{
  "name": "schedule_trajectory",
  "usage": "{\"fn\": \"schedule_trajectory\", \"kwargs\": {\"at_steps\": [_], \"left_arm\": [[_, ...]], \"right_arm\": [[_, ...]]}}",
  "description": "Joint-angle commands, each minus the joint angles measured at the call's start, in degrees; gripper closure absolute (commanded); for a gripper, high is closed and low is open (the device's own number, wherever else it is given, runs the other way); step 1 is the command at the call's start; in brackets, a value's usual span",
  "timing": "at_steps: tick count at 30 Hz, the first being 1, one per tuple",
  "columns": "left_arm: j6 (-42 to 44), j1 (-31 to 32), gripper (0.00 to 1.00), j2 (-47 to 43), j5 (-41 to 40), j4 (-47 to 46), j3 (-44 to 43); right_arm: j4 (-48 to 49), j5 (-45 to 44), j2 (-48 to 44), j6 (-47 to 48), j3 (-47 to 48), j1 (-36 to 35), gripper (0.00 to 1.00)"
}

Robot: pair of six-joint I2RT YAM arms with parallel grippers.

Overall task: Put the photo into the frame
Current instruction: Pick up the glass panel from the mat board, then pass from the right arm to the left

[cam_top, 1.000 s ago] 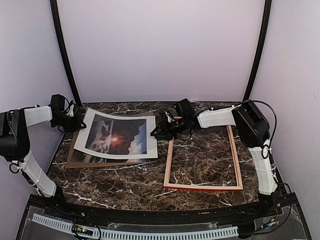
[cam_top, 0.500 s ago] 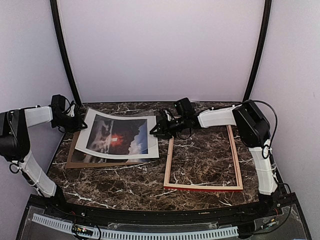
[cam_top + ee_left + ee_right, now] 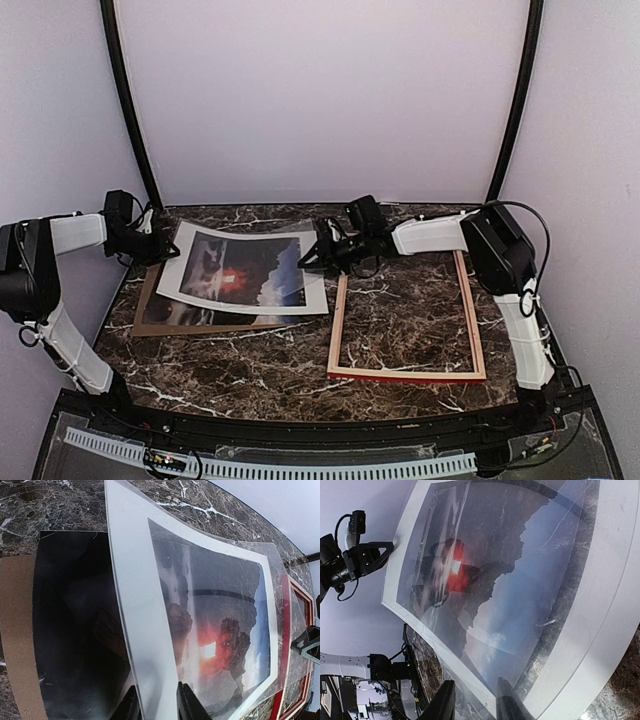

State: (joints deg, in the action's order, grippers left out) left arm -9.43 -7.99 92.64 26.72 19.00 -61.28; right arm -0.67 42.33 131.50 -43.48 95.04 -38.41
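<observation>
The white mat border [image 3: 318, 300] with a clear sheet over its window is held above the table, bowed. My left gripper [image 3: 158, 245] is part open at its left edge; the mat passes between the fingers in the left wrist view [image 3: 157, 707]. My right gripper [image 3: 312, 255] is part open, still closing, at its right edge [image 3: 475, 702]. The photo [image 3: 75, 605], dark with a red-orange glow [image 3: 232, 283], lies on the brown board under the mat and shows through the window [image 3: 455, 570]. The frame [image 3: 405, 375] lies flat on the right, pale back up, its red edge in the left wrist view [image 3: 286, 630].
The brown cardboard backing board [image 3: 150, 325] lies at the left of the marble table [image 3: 260, 370], also in the left wrist view [image 3: 17, 630]. Black poles and pale walls close in the back and sides.
The mat has shifted a little right toward the frame, my left gripper moving with it. The photo's glow, the board and the frame have stayed put.
</observation>
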Motion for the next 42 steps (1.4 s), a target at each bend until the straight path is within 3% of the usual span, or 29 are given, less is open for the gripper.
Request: {"fn": "schedule_trajectory", "kwargs": {"at_steps": [1, 8, 11, 17, 23, 26, 33, 42], "left_arm": [[0.48, 0.58, 0.73, -2.42, 0.47, 0.04, 0.55], [0.15, 0.51, 0.72, -2.17, -9.28, 3.04, -0.35], [0.15, 0.44, 0.69, -2.25, -12.45, 4.13, -0.98], [0.64, 0.32, 0.50, -4.80, -16.63, 3.85, -1.89], [2.10, 0.42, 0.31, -11.82, -14.15, 0.00, -1.02], [3.27, 0.53, 0.26, -14.33, -11.16, -0.88, -1.51], [7.34, 4.43, 0.10, -20.22, -3.28, -0.89, -4.50], [16.97, 15.50, 0.07, -23.09, 6.70, 5.07, -10.47]], "right_arm": [[-1.60, -1.15, 0.80, 1.55, 2.79, -0.65, 0.75], [-3.73, -2.38, -1.15, 3.06, 2.80, -0.44, 1.00], [-3.43, -2.59, -2.82, 3.39, 1.95, -0.21, 1.00], [-2.08, -0.91, -8.74, 4.83, 0.01, 0.48, 1.00], [-1.43, 3.50, -15.33, 6.09, -1.48, 0.95, 1.00], [-2.62, 6.30, -18.28, 8.20, -2.49, 0.97, 1.00], [-19.71, 8.78, -25.54, 23.88, -1.95, 0.97, 1.00], [-43.19, 3.18, -40.67, 44.78, -3.54, 0.91, 1.00]]}}
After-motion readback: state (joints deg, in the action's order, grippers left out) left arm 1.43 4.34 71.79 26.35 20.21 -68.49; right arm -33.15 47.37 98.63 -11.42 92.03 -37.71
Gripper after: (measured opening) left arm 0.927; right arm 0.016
